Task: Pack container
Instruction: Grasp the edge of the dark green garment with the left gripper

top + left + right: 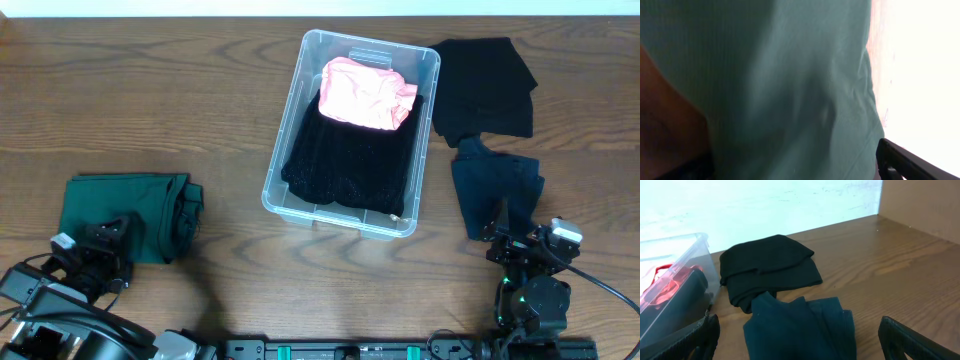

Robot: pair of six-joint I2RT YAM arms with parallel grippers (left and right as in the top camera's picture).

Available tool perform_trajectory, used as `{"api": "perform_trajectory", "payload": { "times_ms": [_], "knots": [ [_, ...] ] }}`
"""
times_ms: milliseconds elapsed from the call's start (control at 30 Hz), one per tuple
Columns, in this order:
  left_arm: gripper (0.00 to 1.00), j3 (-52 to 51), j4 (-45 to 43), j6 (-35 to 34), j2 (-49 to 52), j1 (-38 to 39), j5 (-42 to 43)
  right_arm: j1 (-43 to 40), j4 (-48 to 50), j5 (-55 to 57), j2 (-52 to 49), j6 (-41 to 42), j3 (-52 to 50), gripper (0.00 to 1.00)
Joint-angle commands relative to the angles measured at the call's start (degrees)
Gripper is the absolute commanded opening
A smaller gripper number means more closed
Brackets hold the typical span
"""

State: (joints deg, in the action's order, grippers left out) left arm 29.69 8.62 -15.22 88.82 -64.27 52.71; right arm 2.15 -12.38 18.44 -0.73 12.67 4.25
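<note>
Currently left claw spread wide on green cloth, left of container; right claw spread wide by navy cloth, right of container.

**Dark wood table under bright, even light**

A wooden table with dark brown, wavy grain fills the overhead view. A narrow white strip runs along its far edge. From the right wrist, a pale, washed-out wall rises beyond that edge, and a tan panel stands at the right. The left wrist view shows a blown-out white glare on its right side.
</note>
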Motion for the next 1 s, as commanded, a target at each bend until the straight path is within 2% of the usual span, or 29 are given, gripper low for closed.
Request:
{"api": "perform_trajectory", "payload": {
  "times_ms": [0,167,333,533,700,767,833,867,967],
  "knots": [
    [0.93,-3.69,4.74,-1.36,3.23,0.31,-17.81,-0.26,-0.07,-0.02,0.24,0.59,-0.2,0.99],
    [0.94,-3.69,4.24,-0.94,3.23,0.33,-18.51,-0.26,-0.07,-0.02,0.24,0.59,-0.2,0.99],
    [0.95,-3.69,-2.14,-1.57,3.23,0.55,-18.21,-0.26,-0.07,-0.02,0.24,0.57,-0.2,0.99],
    [0.95,-3.69,-7.93,-1.6,3.23,2.54,-12.37,-0.26,-0.07,-0.02,0.24,0.59,-0.2,0.99],
    [0.94,-3.69,-8.76,-1.57,3.23,4.37,-11.96,-0.26,-0.07,-0.02,0.24,0.57,-0.2,0.99],
    [0.88,-3.69,-8.98,-1.57,3.23,4.63,-11.93,-0.26,-0.07,-0.02,0.24,0.57,-0.2,0.99],
    [0.67,-3.69,-9.16,-1.55,3.23,4.63,-11.85,-0.26,-0.07,-0.02,0.24,0.59,-0.2,0.99],
    [0.61,-3.69,-9.22,-1.55,3.23,4.63,-11.74,-0.26,-0.07,-0.02,0.24,0.59,-0.2,0.99],
    [0.59,-3.69,-9.44,-1.55,3.23,4.63,-11.39,-0.26,-0.07,-0.02,0.24,0.57,-0.2,0.99]
  ]
}}
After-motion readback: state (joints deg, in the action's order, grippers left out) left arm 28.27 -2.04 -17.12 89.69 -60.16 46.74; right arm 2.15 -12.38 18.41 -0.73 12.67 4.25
